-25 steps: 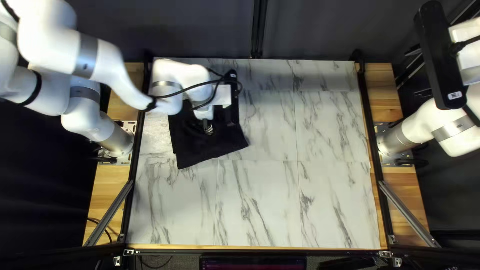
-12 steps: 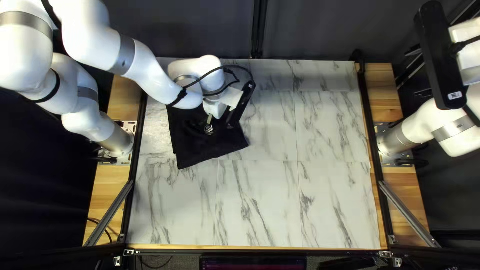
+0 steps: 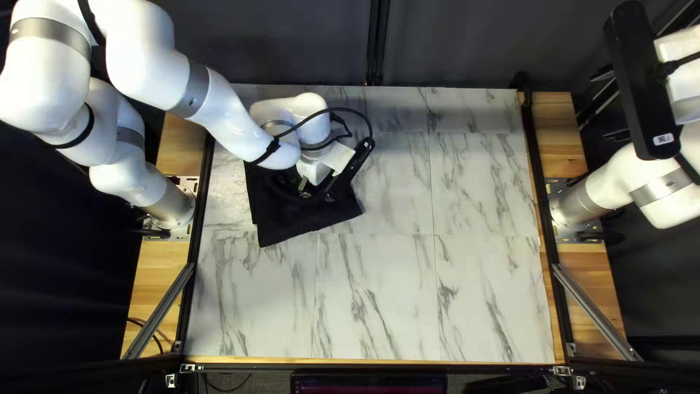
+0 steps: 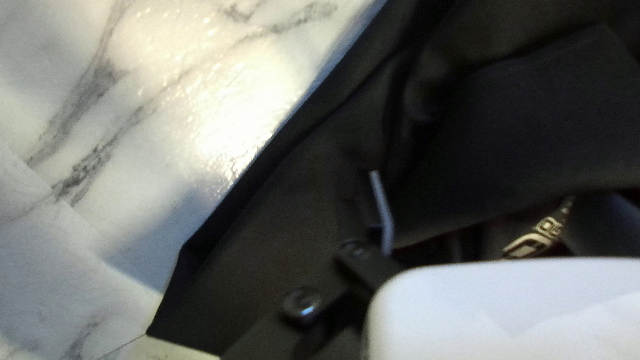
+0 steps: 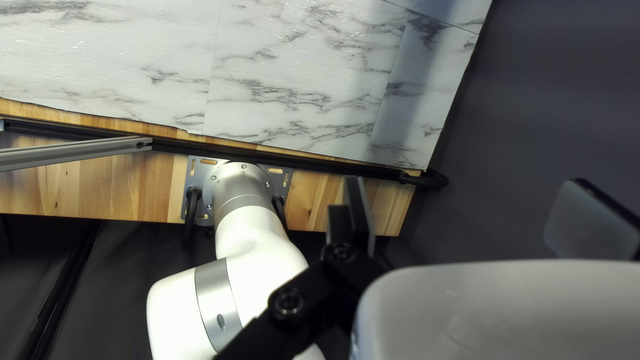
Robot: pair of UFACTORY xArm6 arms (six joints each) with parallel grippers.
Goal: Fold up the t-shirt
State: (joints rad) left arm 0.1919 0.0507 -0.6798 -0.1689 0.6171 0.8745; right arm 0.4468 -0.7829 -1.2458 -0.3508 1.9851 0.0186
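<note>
At the left of the top left view, the left arm (image 3: 233,128) reaches over the black t-shirt (image 3: 284,226), which lies in layers on the far left part of the worktop (image 3: 379,292). The left pincer (image 3: 316,194) is low over the cloth, spread; in the left wrist view an upper layer's edge slants across ahead of it, and a pale print (image 4: 533,243) shows beside that edge. At the right, the right arm (image 3: 609,175) holds the right pincer (image 3: 682,80) wide apart, well away from the t-shirt
</note>
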